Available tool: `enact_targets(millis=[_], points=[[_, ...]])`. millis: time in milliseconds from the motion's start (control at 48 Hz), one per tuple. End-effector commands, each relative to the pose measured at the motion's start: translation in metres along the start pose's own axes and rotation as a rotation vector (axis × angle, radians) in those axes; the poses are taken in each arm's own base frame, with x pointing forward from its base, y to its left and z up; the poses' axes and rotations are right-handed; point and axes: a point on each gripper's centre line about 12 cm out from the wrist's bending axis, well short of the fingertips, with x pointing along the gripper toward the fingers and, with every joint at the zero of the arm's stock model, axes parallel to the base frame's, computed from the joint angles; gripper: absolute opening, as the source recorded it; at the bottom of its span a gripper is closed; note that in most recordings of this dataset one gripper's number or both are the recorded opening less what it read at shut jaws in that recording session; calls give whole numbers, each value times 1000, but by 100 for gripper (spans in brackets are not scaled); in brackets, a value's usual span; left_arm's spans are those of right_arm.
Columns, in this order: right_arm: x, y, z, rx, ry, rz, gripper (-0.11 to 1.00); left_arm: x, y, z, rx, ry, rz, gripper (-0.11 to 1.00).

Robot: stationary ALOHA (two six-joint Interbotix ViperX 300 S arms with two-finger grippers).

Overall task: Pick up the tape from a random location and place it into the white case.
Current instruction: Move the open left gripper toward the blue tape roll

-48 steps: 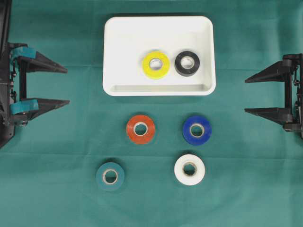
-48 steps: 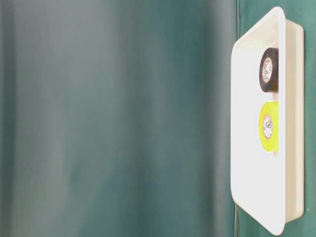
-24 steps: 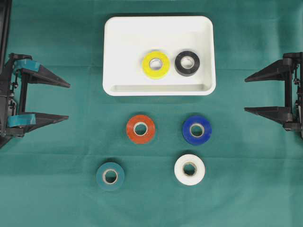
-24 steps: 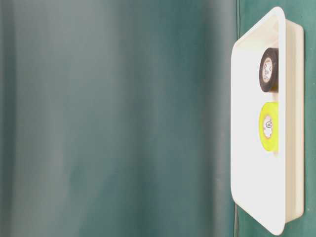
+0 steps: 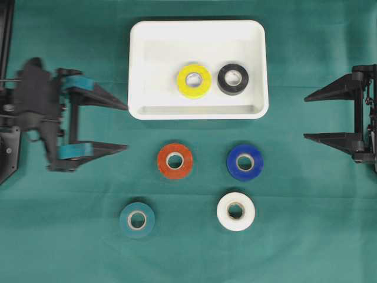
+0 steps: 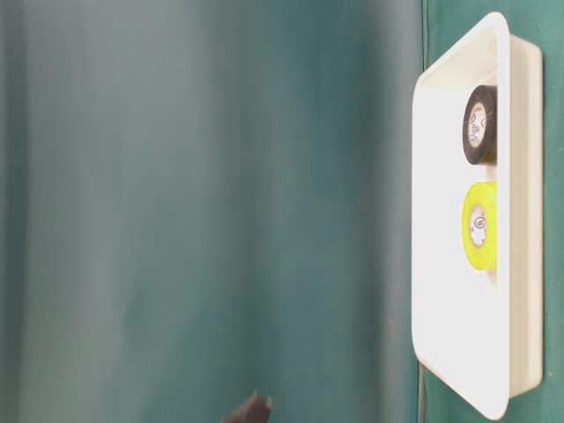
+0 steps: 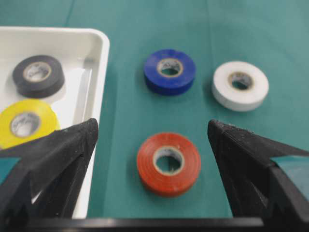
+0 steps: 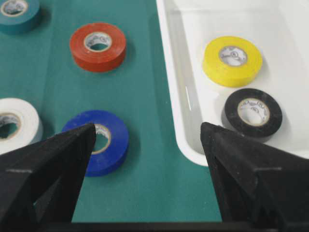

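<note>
The red tape (image 5: 175, 160) lies flat on the desk just below the white case (image 5: 198, 111). It looks light, stiff and smooth-sided, best pinched across its outer rim. The left tool (image 5: 121, 126) gapes wide and empty, as does the right tool (image 5: 310, 119). The core labels are too small to read.

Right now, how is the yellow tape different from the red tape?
The yellow tape lies inside the white case, beside the black tape; the red tape lies outside it on the green cloth. Both are flat rolls, about the same size, and neither is touched.
</note>
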Motion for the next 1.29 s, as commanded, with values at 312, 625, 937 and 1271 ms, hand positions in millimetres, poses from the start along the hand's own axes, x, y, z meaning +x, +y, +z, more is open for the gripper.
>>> enact_targets(millis=[312,625,937,1271], points=[[1,1,9,-1,-9,0,84,78,2,54,3,11,9,96],[0,1,9,-6,-6,-1,84,138,0,79,10,72,5,96],[0,1,8,-12,-5,-1,84,179,0,92,18,95,6,96],[0,1,8,-14,-6,-1,84,196,3,94,40,103,11,96]])
